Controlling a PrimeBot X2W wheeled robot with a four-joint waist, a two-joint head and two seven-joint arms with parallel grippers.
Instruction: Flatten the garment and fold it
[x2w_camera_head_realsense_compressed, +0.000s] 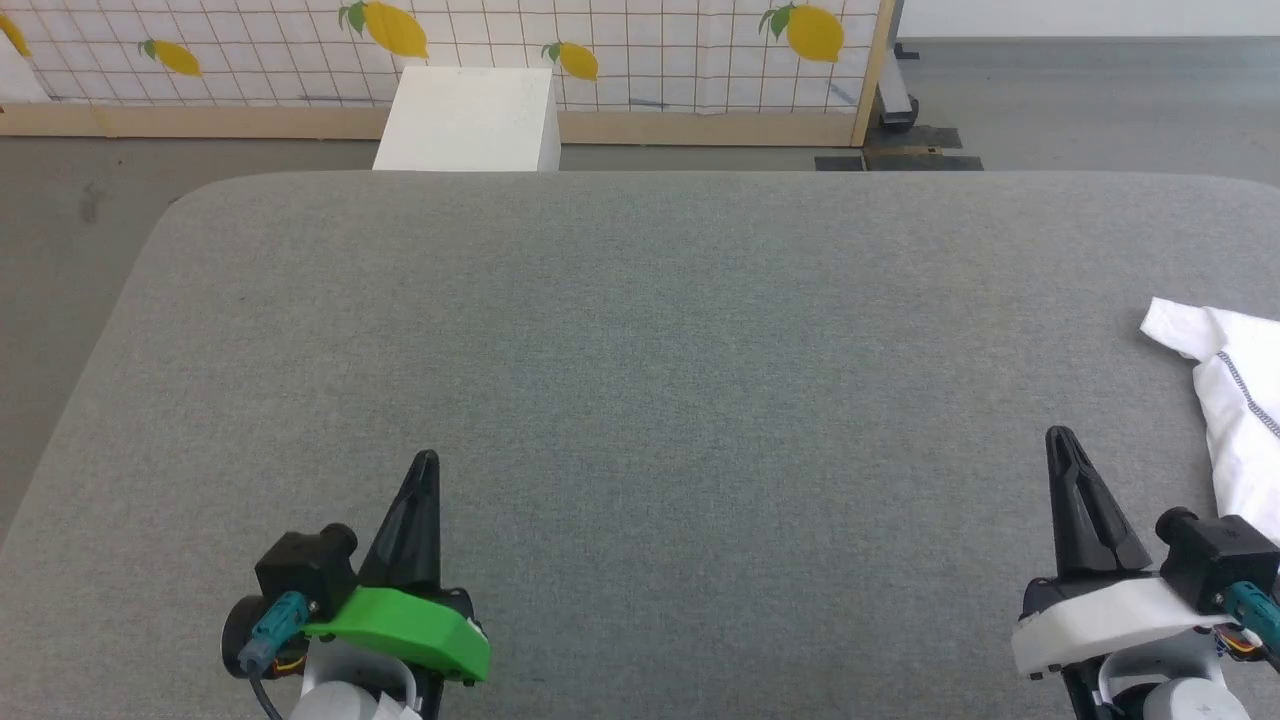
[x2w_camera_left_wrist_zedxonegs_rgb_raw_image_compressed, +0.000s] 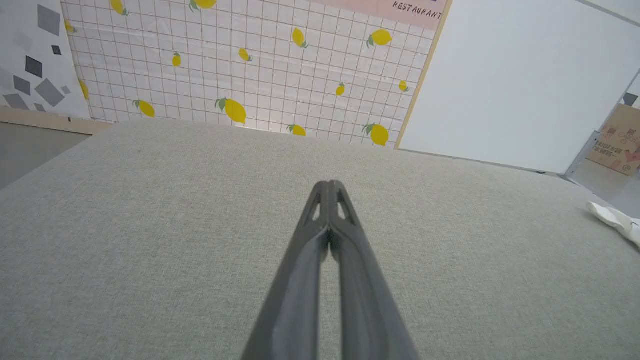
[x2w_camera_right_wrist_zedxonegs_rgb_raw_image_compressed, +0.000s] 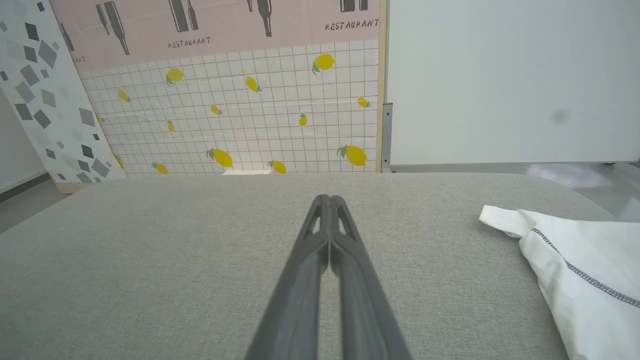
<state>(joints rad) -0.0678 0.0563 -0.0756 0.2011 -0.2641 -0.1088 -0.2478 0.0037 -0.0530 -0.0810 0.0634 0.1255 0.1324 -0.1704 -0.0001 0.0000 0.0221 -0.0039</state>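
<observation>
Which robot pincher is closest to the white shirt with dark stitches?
The right gripper, black-fingered on a white mount, sits just beside the thin white shirt; the green-mounted left gripper is far across the grey table.

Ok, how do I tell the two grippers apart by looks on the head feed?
The left gripper has a bright green mount, the right gripper a white mount. Both have two long, tapering black fingers with slotted tips, and a black camera block with a teal cable plug.
</observation>
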